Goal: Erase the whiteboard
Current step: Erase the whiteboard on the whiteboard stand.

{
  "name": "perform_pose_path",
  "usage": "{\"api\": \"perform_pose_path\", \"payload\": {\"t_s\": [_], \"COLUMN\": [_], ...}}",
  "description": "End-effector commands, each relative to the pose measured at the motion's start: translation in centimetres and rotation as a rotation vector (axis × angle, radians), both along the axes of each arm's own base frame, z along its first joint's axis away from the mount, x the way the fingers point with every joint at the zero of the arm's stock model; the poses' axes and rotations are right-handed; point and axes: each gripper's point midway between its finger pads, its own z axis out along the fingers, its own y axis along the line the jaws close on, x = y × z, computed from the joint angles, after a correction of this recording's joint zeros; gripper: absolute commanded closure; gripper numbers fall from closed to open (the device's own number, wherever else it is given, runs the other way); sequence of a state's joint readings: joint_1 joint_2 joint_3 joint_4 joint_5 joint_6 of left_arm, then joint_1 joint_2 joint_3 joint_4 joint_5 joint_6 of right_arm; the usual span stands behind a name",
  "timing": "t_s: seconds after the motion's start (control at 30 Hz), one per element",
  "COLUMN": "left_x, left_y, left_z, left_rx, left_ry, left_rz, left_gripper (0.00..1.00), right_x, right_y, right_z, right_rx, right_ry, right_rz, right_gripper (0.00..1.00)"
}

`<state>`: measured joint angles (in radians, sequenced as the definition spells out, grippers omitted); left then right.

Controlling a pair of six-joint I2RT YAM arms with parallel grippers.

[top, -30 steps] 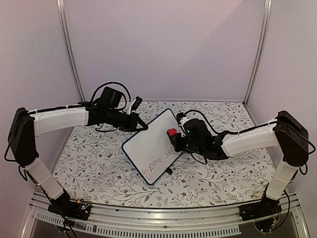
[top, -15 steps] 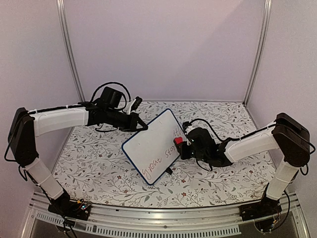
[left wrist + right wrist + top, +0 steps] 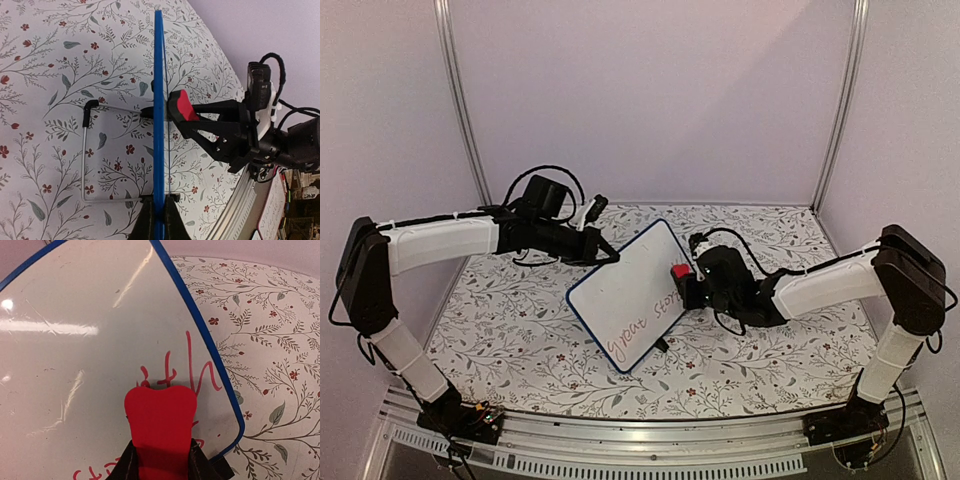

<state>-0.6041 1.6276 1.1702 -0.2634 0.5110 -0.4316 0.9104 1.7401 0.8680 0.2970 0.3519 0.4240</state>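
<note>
The whiteboard (image 3: 625, 290), white with a dark-blue rim, stands tilted on the floral table and bears red handwriting along its lower right. My left gripper (image 3: 610, 257) is shut on its upper-left rim; the left wrist view shows the blue rim (image 3: 158, 125) edge-on between my fingers. My right gripper (image 3: 688, 282) is shut on a red eraser (image 3: 679, 272), pressed against the board's right side. In the right wrist view the eraser (image 3: 161, 420) covers part of the red writing (image 3: 192, 365) near the board's right corner (image 3: 235, 432).
A bent wire stand (image 3: 87, 155) props the board from behind. The floral tablecloth (image 3: 520, 340) spreads around it. Upright metal posts (image 3: 460, 110) stand at the back corners, and a metal rail (image 3: 640, 445) runs along the near edge.
My right gripper with the red eraser slid down and right along the board, then came back up a little toward its right edge. The left arm and board stayed still.
</note>
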Motion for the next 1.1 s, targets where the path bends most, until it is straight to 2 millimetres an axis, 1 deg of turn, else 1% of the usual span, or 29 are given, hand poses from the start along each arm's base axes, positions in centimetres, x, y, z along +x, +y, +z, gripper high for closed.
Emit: {"api": "perform_pose_path", "payload": {"t_s": [0.0,0.17,0.3,0.4,0.57,0.77,0.9,1.07], "left_x": [-2.0,-2.1,-2.1,-2.0,-2.0,-2.0,-2.0,-2.0], "left_y": [-1.9,-1.9,-1.9,-1.9,-1.9,-1.9,-1.9,-1.9], "left_z": [0.7,0.7,0.8,0.8,0.7,0.6,0.4,0.3], "left_rx": [-0.035,-0.036,-0.036,-0.037,-0.035,-0.033,-0.031,-0.029], "left_ry": [-0.013,-0.012,-0.013,-0.015,-0.011,-0.009,-0.007,-0.006], "left_rz": [-0.105,-0.107,-0.107,-0.106,-0.106,-0.105,-0.103,-0.103], "left_gripper": [1.0,1.0,1.0,1.0,1.0,1.0,1.0,1.0], "right_x": [2.0,3.4,3.2,2.6,1.0,-0.7,-1.6,-1.9], "right_y": [0.0,0.2,0.9,0.9,-0.5,-1.8,-2.0,-0.7], "right_z": [1.8,2.9,2.8,1.7,-0.7,-2.0,-2.5,-1.4], "right_rx": [-0.005,-0.006,0.003,0.003,0.003,0.017,0.021,0.042], "right_ry": [-0.054,-0.079,-0.07,-0.04,0.019,0.063,0.076,0.048], "right_rz": [-0.033,-0.034,0.004,0.022,0.019,0.017,0.025,0.066], "right_gripper": [0.78,0.77,0.77,0.78,0.78,0.79,0.78,0.79]}}
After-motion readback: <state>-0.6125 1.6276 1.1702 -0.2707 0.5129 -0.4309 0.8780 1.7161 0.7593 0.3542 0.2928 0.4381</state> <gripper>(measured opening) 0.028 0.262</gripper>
